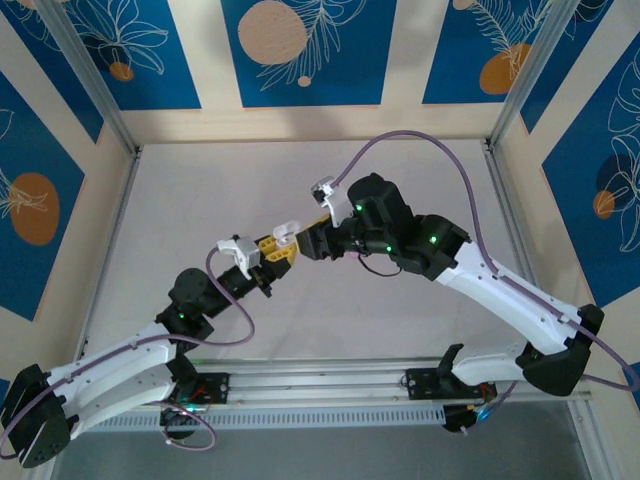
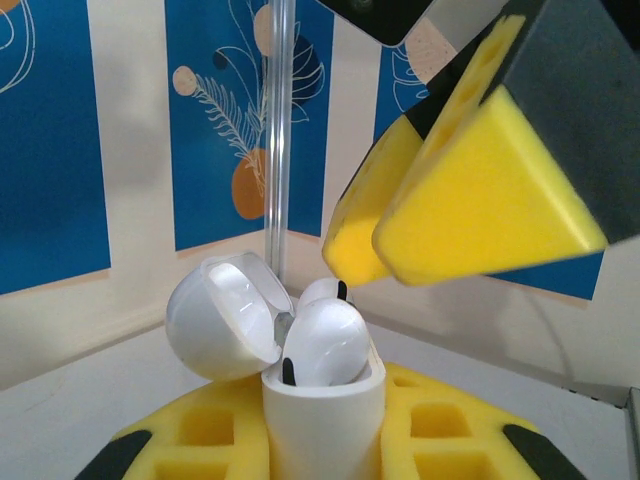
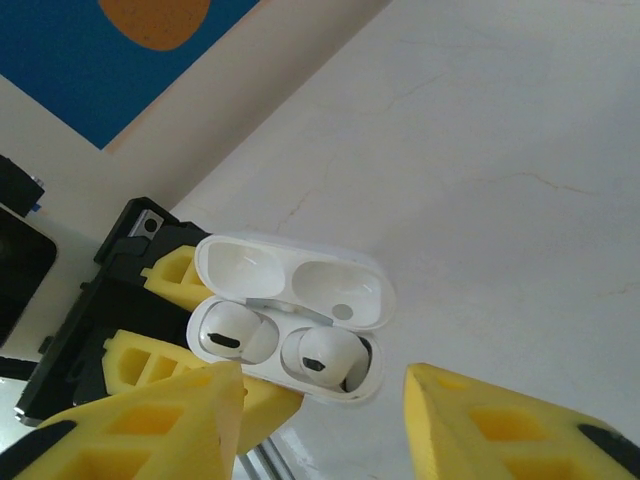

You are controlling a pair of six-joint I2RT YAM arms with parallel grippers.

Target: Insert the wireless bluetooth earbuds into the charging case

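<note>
Yellow right fingers stand released, spread wide with nothing between them, close above the case. Left fingers clench the case by its lower body, with the lid tipped fully back. Both white earbuds sit in their wells, tops proud of the rim edge. Bare bench lies open beyond the case. Both arms meet mid-bench, well apart from the side rails.

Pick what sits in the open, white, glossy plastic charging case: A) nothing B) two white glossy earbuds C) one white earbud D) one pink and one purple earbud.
B: the right wrist view shows two white earbuds sitting side by side in the white charging case.
</note>
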